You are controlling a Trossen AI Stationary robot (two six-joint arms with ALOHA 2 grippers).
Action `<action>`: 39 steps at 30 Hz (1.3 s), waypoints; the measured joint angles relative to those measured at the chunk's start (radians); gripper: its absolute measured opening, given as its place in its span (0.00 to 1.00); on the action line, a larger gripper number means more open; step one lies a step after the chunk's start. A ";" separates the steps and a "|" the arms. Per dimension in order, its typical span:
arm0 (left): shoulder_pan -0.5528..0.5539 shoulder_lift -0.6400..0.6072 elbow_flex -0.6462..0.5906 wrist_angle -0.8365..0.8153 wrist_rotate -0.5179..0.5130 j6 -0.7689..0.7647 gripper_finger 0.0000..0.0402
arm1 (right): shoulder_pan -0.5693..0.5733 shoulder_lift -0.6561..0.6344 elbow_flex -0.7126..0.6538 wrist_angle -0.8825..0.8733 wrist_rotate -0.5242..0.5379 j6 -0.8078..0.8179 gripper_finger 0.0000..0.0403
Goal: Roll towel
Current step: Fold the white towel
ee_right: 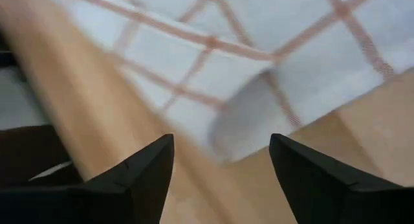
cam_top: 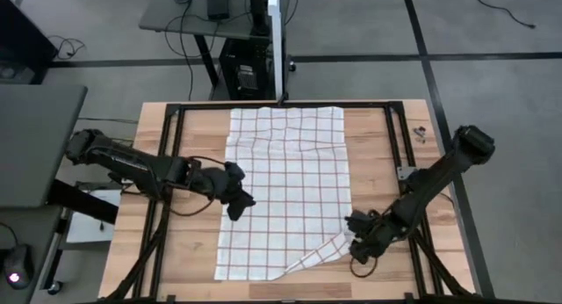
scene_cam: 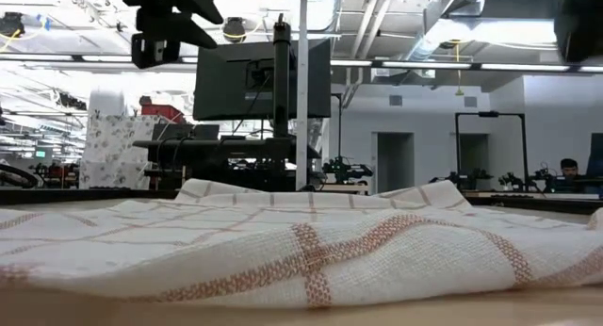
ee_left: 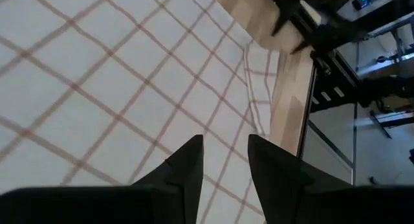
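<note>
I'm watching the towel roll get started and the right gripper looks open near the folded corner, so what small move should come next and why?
Probably lower the open right gripper onto the towel's turned-over near corner and close. Nothing sits between its fingers, and the towel mostly lies flat, unrolled. The left gripper hovers over the opposite edge.

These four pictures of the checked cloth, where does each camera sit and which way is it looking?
High view: above the table, looking straight down; shows both arms, the towel, left gripper and right gripper.
Low view: at tabletop height, looking level across the towel into the room; only dark arm parts at the top.
Left wrist view: on the left arm, looking past its fingers at the towel.
Right wrist view: on the right arm, past its open fingers at a towel corner.
Shared: all four show the towel.
</note>
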 joint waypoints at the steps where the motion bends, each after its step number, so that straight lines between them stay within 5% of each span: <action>1: -0.007 0.004 0.000 0.000 -0.002 -0.006 0.26 | -0.005 0.019 0.000 0.029 0.002 -0.006 0.61; 12: -0.065 0.051 0.000 -0.024 -0.005 -0.028 0.26 | -0.039 0.131 0.001 0.193 0.016 -0.040 0.51; 24: -0.098 0.056 0.000 -0.023 -0.002 -0.032 0.26 | 0.079 0.093 0.029 0.345 0.011 -0.290 0.02; 28: -0.098 0.056 0.000 -0.023 -0.002 -0.033 0.26 | 0.152 0.106 0.031 0.343 0.013 -0.316 0.08; 39: -0.098 0.056 0.000 -0.024 -0.002 -0.009 0.26 | 0.254 0.135 0.031 0.375 0.043 -0.249 0.47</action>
